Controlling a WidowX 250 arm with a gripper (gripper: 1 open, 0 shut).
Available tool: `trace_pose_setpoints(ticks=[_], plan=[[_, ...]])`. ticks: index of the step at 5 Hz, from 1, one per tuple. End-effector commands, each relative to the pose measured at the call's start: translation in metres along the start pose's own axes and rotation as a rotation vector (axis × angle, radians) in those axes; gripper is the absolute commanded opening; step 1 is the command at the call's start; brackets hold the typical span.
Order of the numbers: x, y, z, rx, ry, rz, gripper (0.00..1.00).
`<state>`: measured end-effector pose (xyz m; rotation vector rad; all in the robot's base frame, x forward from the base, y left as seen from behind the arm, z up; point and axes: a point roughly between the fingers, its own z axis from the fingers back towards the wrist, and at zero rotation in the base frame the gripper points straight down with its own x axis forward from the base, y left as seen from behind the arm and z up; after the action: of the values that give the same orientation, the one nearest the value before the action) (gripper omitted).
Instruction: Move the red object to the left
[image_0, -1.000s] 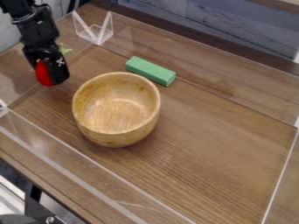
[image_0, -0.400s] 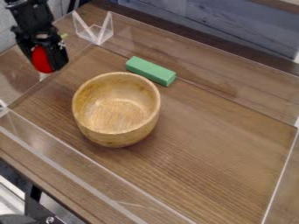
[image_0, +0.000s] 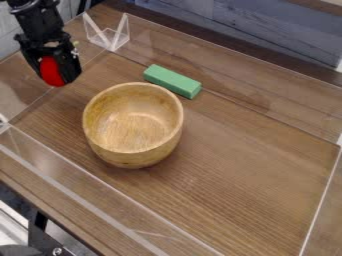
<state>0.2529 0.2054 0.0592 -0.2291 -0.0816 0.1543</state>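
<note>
Red object (image_0: 51, 71) left of bowl (image_0: 132, 124), block (image_0: 174, 82) behind bowl, bowl and block on table (image_0: 247, 165)

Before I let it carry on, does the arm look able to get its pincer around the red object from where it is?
Yes: the pincer already holds the red object, and the wooden bowl stands off to the side, out of the way.

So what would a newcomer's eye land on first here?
Probably the big round wooden bowl, left of centre on the brown table. Next, the bright red object near the upper left, with the dark gripper right at it. The green block stands out too, beyond the bowl and slightly right.
</note>
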Motion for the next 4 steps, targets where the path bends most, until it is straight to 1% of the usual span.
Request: trace_pose_setpoints(ticks=[1,3,4], plan=[[0.003,-0.006,0.011,0.033,-0.028,-0.011,1.00],[0.019,-0.033,0.022,0.017,0.016,-0.109,1.00],[0.025,-0.023,0.020,0.018,0.026,-0.092,0.00]])
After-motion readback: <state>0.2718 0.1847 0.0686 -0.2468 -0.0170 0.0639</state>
